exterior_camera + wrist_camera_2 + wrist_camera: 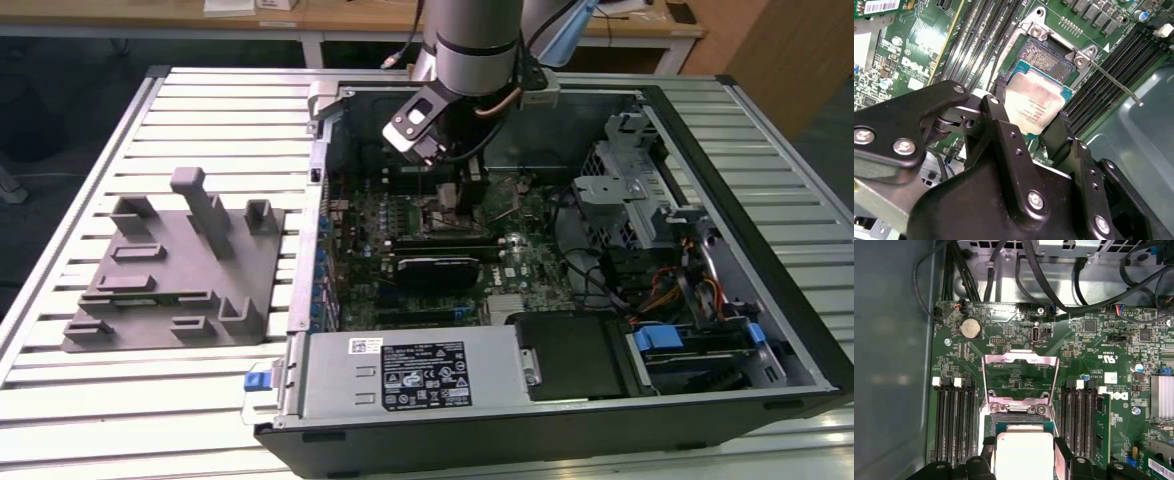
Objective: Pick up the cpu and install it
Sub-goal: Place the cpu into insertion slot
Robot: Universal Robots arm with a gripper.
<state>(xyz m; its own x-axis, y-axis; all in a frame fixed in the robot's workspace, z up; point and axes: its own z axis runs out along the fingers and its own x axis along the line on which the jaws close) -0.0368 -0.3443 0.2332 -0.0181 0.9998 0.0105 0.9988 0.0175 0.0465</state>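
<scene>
Table (pixel 80 130): slatted metal top carrying everything else in the exterior view.
Case (pixel 534 440): open computer tower on its side, filling that view from centre out to 3 o'clock; 1 power supply (pixel 414 372) sits at its 6 o'clock edge.
Arm (pixel 474 40): comes in from 12 o'clock and reaches down into the case.
Fixture (pixel 174 265): grey block with upright posts at 9 o'clock of the case, well apart from the arm, with a thin green memory stick in its slotted holders.
Board (pixel 1019 335): green, lying flat in the case floor, with memory slots (pixel 954 420) on both sides of the socket.
Gripper (pixel 1034 107): clenched on the cpu, its 2 black fingers (pixel 1004 130) pressing opposite edges; in the exterior view it hangs low over the board, near 12 o'clock of the case.
Socket (pixel 1046 55): open, contact field bare, load plate (pixel 1021 360) swung up, lever (pixel 1114 82) unlatched and lying off to 1 side.
cpu (pixel 1036 100): silvery top up, held over the socket's near edge; it overlaps that edge, and most of the contact field shows past it.
Done: pick-up looks complete, and the chip has been brought to the socket.
Left: by my reading it is not yet seated; it sits offset from the socket frame, and plate and lever are not closed.
</scene>
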